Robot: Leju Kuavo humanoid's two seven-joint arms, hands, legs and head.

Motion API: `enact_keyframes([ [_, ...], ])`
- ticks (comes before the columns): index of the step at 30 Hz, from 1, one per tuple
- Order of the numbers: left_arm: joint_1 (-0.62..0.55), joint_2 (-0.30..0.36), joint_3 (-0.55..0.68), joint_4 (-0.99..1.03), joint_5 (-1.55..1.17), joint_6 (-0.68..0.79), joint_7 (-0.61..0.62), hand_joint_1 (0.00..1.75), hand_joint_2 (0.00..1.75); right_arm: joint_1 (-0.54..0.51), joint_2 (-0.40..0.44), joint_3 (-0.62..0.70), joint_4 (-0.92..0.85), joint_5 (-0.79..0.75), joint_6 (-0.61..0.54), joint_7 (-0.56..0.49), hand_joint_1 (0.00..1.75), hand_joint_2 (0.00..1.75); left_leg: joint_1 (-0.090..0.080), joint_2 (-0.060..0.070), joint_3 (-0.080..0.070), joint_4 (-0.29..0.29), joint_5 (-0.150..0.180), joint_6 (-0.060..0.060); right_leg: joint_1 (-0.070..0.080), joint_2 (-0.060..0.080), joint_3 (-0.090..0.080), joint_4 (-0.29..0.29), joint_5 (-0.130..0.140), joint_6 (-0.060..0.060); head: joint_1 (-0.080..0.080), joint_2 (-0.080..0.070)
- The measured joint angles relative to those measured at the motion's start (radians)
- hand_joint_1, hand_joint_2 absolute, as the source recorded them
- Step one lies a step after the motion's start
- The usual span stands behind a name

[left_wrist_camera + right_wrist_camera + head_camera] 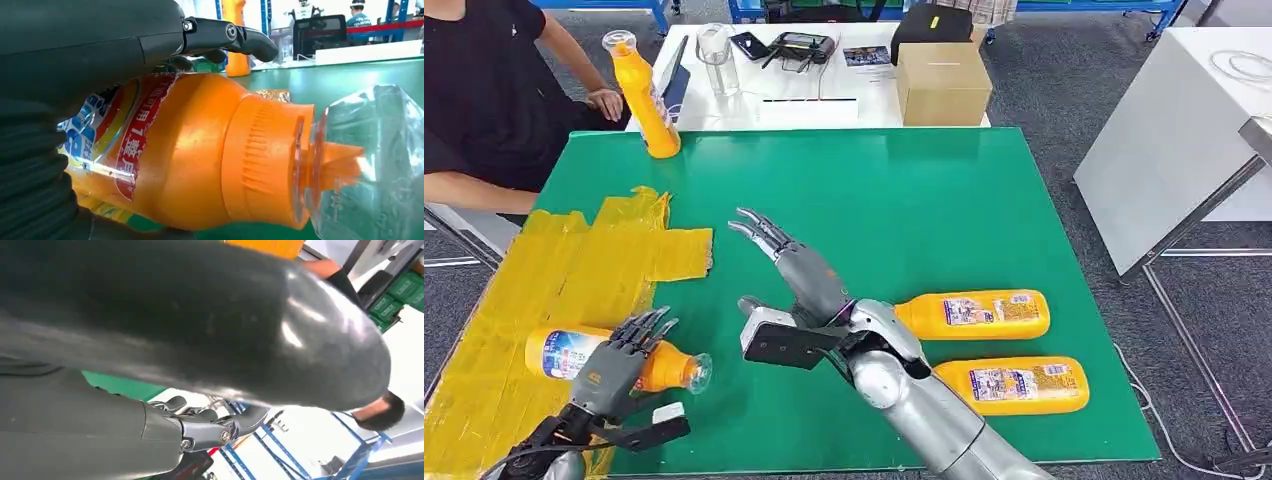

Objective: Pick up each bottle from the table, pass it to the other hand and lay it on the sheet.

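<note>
An orange bottle (559, 355) with a clear cap lies on the yellow sheet (574, 260), its cap end reaching onto the green mat. My left hand (614, 365) arches over its neck with fingers stretched out and the thumb apart from it; in the left wrist view the fingers (235, 37) stand clear above the bottle (200, 150). My right hand (789, 270) hovers over the middle of the mat, fingers spread, holding nothing. Two more orange bottles (974, 314) (1014, 385) lie on the mat at the right. Another bottle (646, 95) stands upright at the far left corner.
A person in black sits at the far left, a hand (607, 102) near the upright bottle. Behind the green mat (904, 200) a white table carries a cardboard box (942, 82), a clear cup (717, 55) and devices. A white table (1184, 130) stands to the right.
</note>
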Motion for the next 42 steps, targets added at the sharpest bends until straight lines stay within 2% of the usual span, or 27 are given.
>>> enact_keyframes([
  [14,0.007,-0.003,0.005,-0.010,0.003,-0.003,-0.001,0.00,1.75,0.000,0.000,0.000,0.002,0.004,0.000,0.000,0.00,0.00,0.000,0.000,-0.001,0.000,0.000,0.000,0.000,0.000,-0.001,0.000,0.000,0.000,0.000,0.000],
  [15,0.007,-0.003,0.006,-0.011,0.010,-0.004,-0.004,0.00,0.00,0.000,0.000,0.000,0.002,0.006,0.000,0.000,0.00,0.00,0.000,0.000,-0.001,0.000,0.000,0.000,0.000,0.000,-0.001,0.000,0.000,0.000,0.000,0.000],
  [19,0.008,-0.015,0.021,-0.027,0.073,-0.029,-0.038,0.00,0.00,0.000,0.000,0.000,0.002,0.012,0.000,0.000,0.00,0.00,0.000,0.000,-0.002,0.000,0.000,0.000,0.000,0.000,-0.002,0.000,0.000,0.000,0.000,0.000],
  [25,-0.004,-0.079,0.107,-0.105,0.319,-0.137,-0.092,0.00,0.00,0.017,0.007,0.000,0.002,0.037,-0.008,0.002,0.00,0.00,0.000,0.000,-0.005,0.001,0.001,0.000,0.000,0.000,-0.005,0.000,0.000,0.000,0.000,0.000],
  [37,-0.009,-0.130,0.262,-0.304,0.490,-0.238,-0.163,0.00,0.00,0.032,0.013,0.000,0.002,0.054,-0.011,0.009,0.00,0.00,0.000,0.001,-0.008,0.001,0.001,0.000,0.000,0.000,-0.008,0.000,0.000,0.000,0.000,0.000],
  [42,-0.007,-0.209,0.338,-0.393,0.816,-0.420,-0.161,0.00,0.00,0.071,0.009,-0.006,-0.011,0.090,-0.043,-0.001,0.00,0.00,0.000,0.001,-0.008,0.001,0.001,0.000,0.000,0.000,-0.009,0.000,0.000,0.000,0.000,0.000],
])
